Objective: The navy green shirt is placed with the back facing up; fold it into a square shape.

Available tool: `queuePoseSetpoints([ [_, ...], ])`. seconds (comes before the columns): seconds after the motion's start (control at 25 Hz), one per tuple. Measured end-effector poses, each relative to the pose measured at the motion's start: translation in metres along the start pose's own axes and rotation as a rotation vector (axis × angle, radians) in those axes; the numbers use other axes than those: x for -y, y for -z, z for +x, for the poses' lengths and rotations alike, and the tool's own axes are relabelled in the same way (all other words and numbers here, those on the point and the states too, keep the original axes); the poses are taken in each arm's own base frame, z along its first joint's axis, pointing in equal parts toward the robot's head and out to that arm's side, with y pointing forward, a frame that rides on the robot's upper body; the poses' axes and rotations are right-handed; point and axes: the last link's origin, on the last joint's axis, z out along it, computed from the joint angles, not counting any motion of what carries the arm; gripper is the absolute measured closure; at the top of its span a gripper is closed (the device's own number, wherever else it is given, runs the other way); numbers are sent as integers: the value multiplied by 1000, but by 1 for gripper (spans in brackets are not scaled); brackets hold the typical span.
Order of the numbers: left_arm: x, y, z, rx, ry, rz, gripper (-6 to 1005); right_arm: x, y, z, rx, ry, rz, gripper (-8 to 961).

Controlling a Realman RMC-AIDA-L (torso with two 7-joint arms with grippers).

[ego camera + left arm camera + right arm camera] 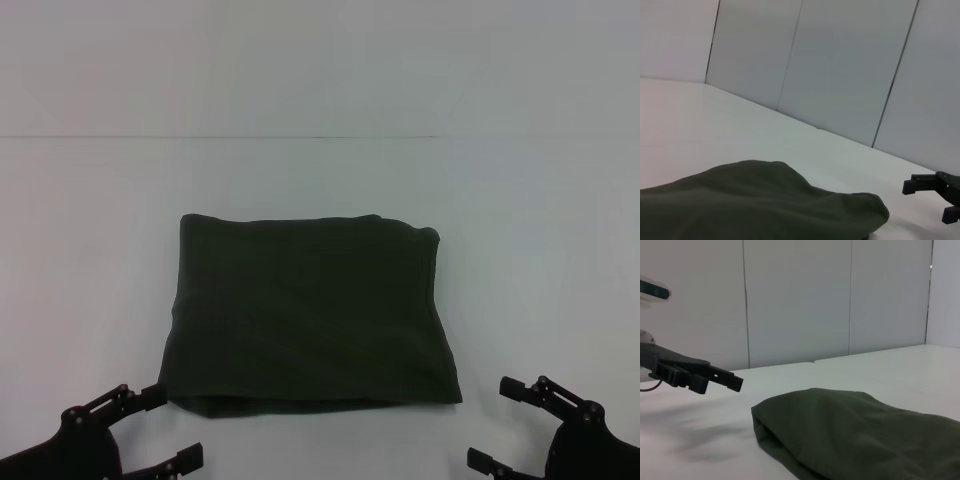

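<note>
The navy green shirt [310,310] lies folded into a rough square on the white table, its folded edge toward me. It also fills the low part of the left wrist view [760,202] and of the right wrist view [855,435]. My left gripper [172,425] hovers open just off the shirt's near left corner, holding nothing. My right gripper [493,422] stands open a little beyond the near right corner, apart from the cloth. The right gripper [928,201] also shows far off in the left wrist view, and the left gripper [700,376] shows in the right wrist view.
The white table [100,250] stretches around the shirt on all sides. A pale panelled wall [840,65] rises behind its far edge.
</note>
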Motion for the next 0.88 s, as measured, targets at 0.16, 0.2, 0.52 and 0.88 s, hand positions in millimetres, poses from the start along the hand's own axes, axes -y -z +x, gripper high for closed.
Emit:
queuePoseSetpoints([
  [0.16,0,0,0,0,0,0,108,1,-1,-1,0,1,0,38],
  [0.2,0,0,0,-1,0,-1,108,1,-2,-1,0,2,0,38],
  [0.52,-1,0,1,-5,0,-5,108,1,-3,-1,1,-3,-5,38],
  [0.88,-1,1,0,-8,0,2,108,2,-4,-3,11,-4,-10,38],
])
